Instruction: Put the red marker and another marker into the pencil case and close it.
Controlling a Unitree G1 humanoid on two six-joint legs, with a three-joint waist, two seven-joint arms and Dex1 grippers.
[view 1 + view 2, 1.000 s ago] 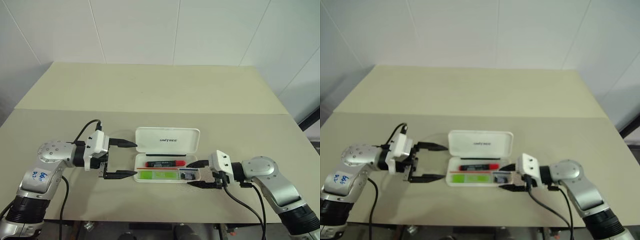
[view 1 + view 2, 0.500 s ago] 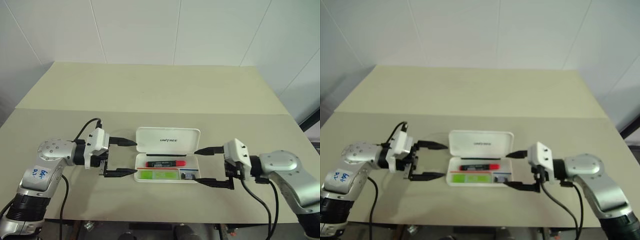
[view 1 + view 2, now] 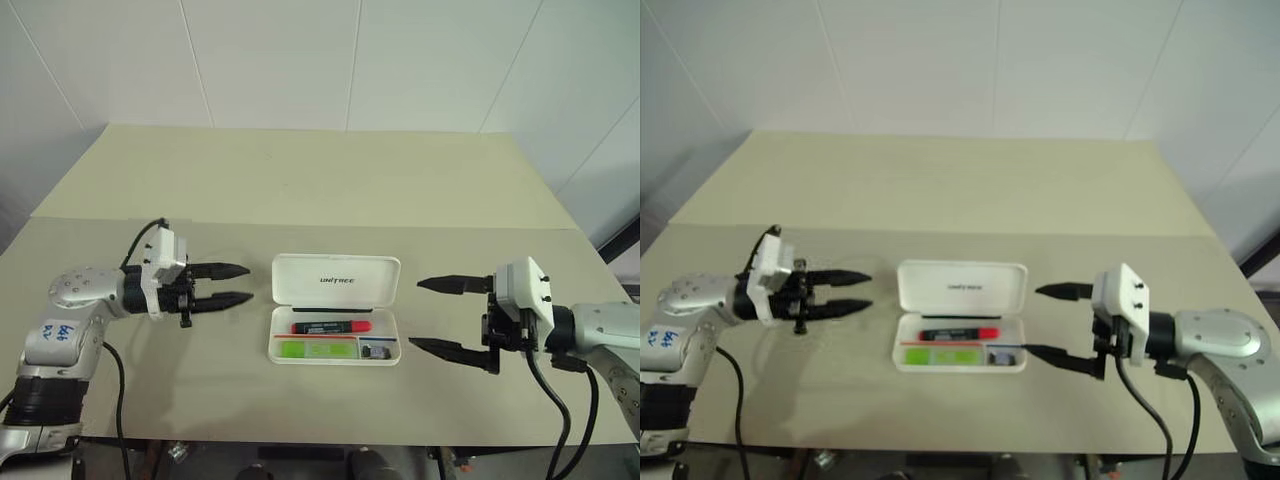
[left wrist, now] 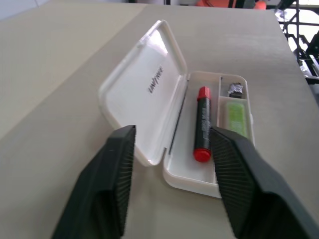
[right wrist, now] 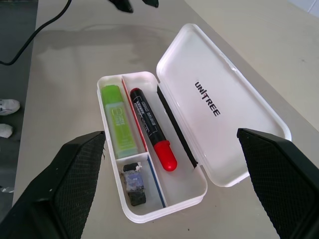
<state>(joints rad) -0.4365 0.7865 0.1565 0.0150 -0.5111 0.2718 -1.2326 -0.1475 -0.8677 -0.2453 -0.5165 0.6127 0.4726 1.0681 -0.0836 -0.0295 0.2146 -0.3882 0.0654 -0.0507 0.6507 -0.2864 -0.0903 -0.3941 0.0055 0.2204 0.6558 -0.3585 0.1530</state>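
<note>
From my right wrist, both fingers run off the frame's edges, so I see only their ribbed inner pads. From my left wrist, the near end wall of the pencil case (image 5: 199, 94) sits partly behind my own right-hand finger. The small dark bit (image 5: 134, 185) in the case's little end compartment is too jumbled for me to name.

The case lies open on the table (image 3: 300, 180), between my two hands, lid tipped back away from me. The red marker (image 3: 331, 327) rests in the far channel, beside the lid hinge; the green marker (image 3: 310, 350) lies in the near channel, a thin red divider between them.

My left gripper (image 3: 232, 284) hangs just beside the case's left end, fingers narrowed with a slim gap, holding nothing. My right gripper (image 3: 434, 315) hovers near the case's right end, fingers spread wide, empty. Nothing lies between either hand and the case.
</note>
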